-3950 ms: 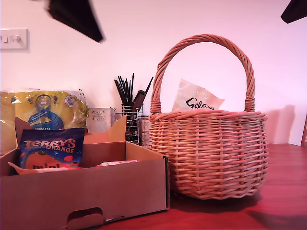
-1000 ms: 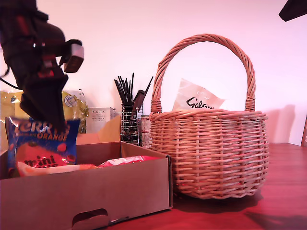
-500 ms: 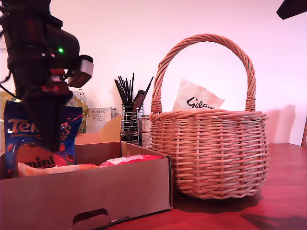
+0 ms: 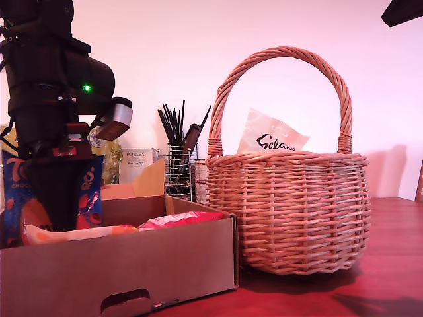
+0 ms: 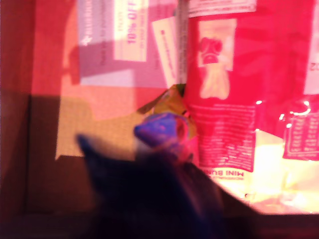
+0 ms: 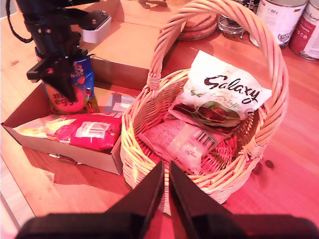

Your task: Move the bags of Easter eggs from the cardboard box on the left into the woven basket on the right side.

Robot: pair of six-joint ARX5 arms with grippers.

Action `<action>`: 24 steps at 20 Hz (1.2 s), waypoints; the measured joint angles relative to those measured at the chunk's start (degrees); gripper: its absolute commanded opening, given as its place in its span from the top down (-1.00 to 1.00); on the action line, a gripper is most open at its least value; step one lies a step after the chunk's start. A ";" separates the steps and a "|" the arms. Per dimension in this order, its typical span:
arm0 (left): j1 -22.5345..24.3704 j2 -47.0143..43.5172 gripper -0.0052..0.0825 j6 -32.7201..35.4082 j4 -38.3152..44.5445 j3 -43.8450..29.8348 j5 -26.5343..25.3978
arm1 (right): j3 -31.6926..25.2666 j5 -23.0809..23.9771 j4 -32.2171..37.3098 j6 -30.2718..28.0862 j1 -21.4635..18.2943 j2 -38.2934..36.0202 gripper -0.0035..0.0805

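Black wire pot (image 4: 177, 173) of tools stands between cardboard box (image 4: 132, 264) and woven basket (image 4: 291, 211); my first hand (image 6: 59, 74) pinches the blue Terry's bag (image 6: 79, 82) upright in the box; my second hand (image 6: 166, 186), nearly closed, hangs before the basket.

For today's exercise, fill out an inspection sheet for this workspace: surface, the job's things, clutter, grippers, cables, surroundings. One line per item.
Surface: reddish wooden table, bare in front of the basket.
Job's things: low brown cardboard box holds a red-and-white pouch lying flat; dark blue-orange Terry's pouch upright at my first gripper. Round tan wicker basket holds a white Galaxy pouch and another pale pouch.
Clutter: black wire utensil holder, white Porlex box, yellow pack, tins.
Grippers: first shut on the Terry's pouch; my second gripper shut, empty, above the basket's near rim.
Cables: black cable on the first arm.
Surroundings: plain pale wall.
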 measured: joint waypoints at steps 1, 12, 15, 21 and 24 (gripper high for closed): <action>-0.02 0.00 0.93 0.11 0.00 0.00 -0.02 | 0.00 0.00 0.00 0.00 0.00 0.00 0.95; 0.02 -4.13 0.93 1.40 -6.34 6.99 3.04 | 0.00 0.02 0.09 0.00 0.00 0.00 0.95; -0.02 -13.27 0.93 1.40 -6.01 8.76 7.06 | 0.00 0.02 0.11 0.00 0.00 0.00 0.95; -0.15 -19.02 0.93 1.38 0.55 10.32 7.02 | 0.00 0.02 0.94 0.00 0.00 0.00 0.95; -1.18 -18.21 0.93 1.33 3.67 10.14 12.39 | 0.00 0.00 0.94 0.00 0.00 0.00 0.95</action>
